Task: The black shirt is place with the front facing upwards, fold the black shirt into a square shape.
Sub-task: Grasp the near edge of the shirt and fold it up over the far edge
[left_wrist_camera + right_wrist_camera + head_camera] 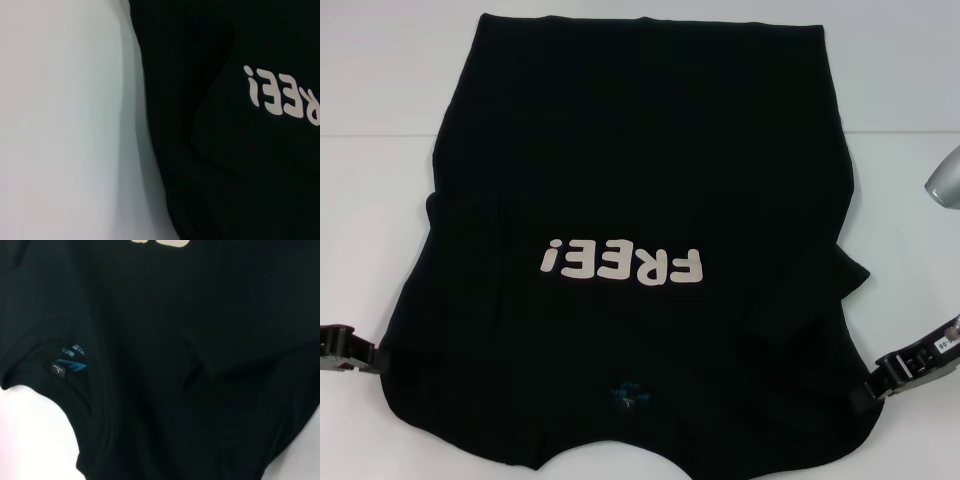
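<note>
The black shirt (640,150) lies front up on the white table (380,80), collar toward me and hem at the far side. Its cream "FREE!" lettering (623,265) reads upside down from here, and the small blue neck label (628,395) shows inside the collar. Both sleeves look tucked in over the body. My left gripper (375,355) sits at the shirt's left shoulder edge, my right gripper (870,388) at the right shoulder edge. The left wrist view shows the shirt (240,165) beside bare table; the right wrist view shows the shirt (200,340) and label (70,365).
Bare white table (60,125) runs along both sides of the shirt and past its far hem. A grey part of my right arm (945,180) hangs at the right edge of the head view.
</note>
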Motion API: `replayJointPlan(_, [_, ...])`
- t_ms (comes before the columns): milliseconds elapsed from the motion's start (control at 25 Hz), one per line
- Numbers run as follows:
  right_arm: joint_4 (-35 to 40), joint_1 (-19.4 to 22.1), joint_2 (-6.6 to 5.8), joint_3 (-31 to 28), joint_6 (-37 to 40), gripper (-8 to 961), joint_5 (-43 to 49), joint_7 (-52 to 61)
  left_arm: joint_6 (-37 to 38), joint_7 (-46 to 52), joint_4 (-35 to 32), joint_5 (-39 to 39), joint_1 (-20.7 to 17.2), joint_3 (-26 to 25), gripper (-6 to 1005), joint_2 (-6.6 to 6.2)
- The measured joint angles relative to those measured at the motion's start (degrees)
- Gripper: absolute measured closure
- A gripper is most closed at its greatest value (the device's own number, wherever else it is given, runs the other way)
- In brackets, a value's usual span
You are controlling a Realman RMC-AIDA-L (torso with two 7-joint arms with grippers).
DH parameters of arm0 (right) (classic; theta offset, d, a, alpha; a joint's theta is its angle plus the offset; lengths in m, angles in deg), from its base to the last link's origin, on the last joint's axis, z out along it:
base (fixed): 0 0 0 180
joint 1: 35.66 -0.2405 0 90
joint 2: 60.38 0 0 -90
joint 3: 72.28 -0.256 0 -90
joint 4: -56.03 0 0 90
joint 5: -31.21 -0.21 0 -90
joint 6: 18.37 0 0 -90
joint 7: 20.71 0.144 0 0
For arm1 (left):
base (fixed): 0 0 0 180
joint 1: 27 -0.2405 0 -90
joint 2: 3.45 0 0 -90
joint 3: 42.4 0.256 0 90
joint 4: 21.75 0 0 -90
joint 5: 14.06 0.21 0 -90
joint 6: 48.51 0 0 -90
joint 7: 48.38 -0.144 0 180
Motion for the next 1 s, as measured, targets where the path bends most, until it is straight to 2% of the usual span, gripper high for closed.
replayJointPlan(160, [0.00,0.02,-0.23,0.00,0.04,900,-0.03,-0.14,0.54,-0.52,0.24,-0.74,-0.01,0.00,939,-0.14])
replayJointPlan(320, [0.10,0.01,-0.93,-0.30,1.14,900,-0.34,-0.71,1.25,-0.75,1.42,-0.95,0.12,0.00,938,-0.52])
replayJointPlan(400, [0.68,0.00,-1.54,-0.86,3.08,900,-0.63,-1.35,2.93,-1.16,2.40,-0.96,0.31,0.00,937,-1.14])
replayJointPlan(560, [3.39,0.64,-3.13,-2.14,8.39,900,-0.97,-3.33,7.03,-2.35,4.59,-0.99,0.79,-0.01,937,-2.73])
replayJointPlan(720, [3.71,1.31,-4.99,-2.56,12.67,900,-0.97,-6.18,10.32,-3.39,5.95,-0.48,1.36,0.20,936,-3.49])
replayJointPlan(1000, [3.27,2.33,-5.51,-2.64,13.90,899,-0.73,-9.08,9.38,-1.61,5.71,0.58,1.54,0.06,934,-3.71])
